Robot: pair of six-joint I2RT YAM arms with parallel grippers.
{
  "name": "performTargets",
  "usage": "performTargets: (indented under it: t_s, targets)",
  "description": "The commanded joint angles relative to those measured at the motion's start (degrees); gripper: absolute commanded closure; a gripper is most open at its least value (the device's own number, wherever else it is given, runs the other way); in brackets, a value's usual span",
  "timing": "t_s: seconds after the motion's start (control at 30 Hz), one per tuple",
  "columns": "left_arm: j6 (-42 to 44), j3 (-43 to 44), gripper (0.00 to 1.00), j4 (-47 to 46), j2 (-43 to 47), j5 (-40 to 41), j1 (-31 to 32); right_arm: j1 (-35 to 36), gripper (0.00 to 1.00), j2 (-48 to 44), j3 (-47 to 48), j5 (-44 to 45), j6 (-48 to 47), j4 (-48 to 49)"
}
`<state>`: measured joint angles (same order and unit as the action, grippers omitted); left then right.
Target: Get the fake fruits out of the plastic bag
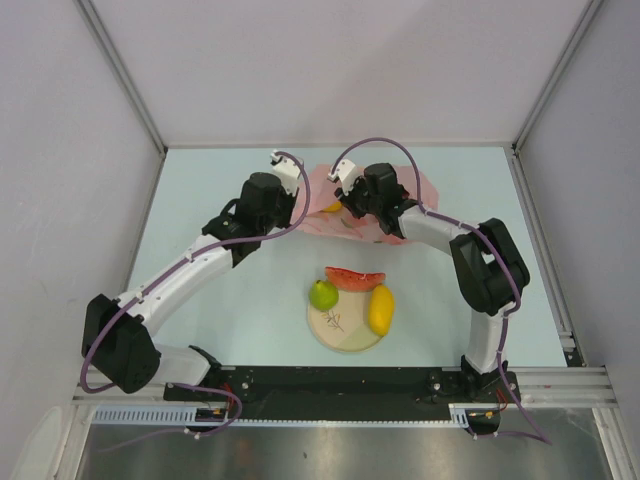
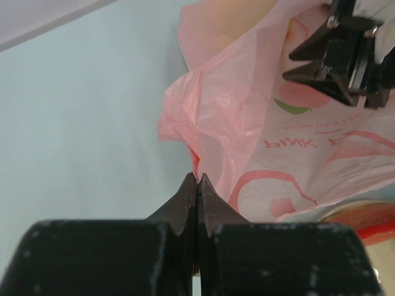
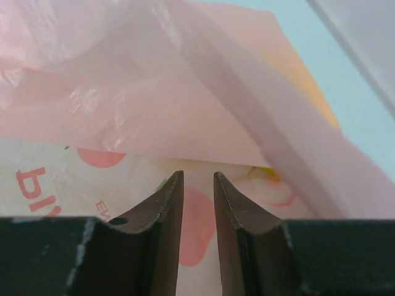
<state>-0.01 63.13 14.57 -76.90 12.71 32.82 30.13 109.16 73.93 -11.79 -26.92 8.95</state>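
The plastic bag [image 1: 425,192] lies on the counter [image 1: 200,180] at 12 o'clock of the plate [image 1: 345,338], with its long axis running 9-to-3. A yellow fruit [image 1: 330,207] shows through its 9 o'clock end.

Left tool [image 2: 197,180]: fingers pressed together, tips at the bag's bunched edge.

Right tool [image 3: 198,176]: fingers slightly spread above the bag, nothing between them.

At the plate:
- pear [image 1: 322,295], narrow end toward 12
- watermelon slice [image 1: 354,277], long axis 9-to-3
- mango [image 1: 380,308], long axis 12-to-6
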Motion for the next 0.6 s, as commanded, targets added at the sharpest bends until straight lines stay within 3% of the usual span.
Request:
performTargets:
  t_s: [0.0,0.17,0.37,0.47,0.57]
  targets:
    - [-1.13,5.15,1.00,-1.47,-0.70,2.49,-0.03,-0.25,0.70,1.66,3.50,0.72,7.31,1.77]
    - [-2.10,9.11,1.00,-0.51,-0.70,3.46,-0.04,-0.86,0.68,2.72,3.76,5.19,7.58,3.61]
    - [-1.48,9.64,1.00,-0.24,-1.32,3.29,-0.12,-1.92,0.53,5.26,4.55,9.24,3.72,5.90]
    - [-0.87,8.85,1.00,-0.24,-1.58,1.97,-0.12,-1.74,0.44,6.75,5.25,8.98,-3.56,5.99]
    - [-0.87,8.06,1.00,-0.15,-2.02,0.92,-0.03,-1.74,0.33,10.09,12.07,8.54,-10.14,-0.23]
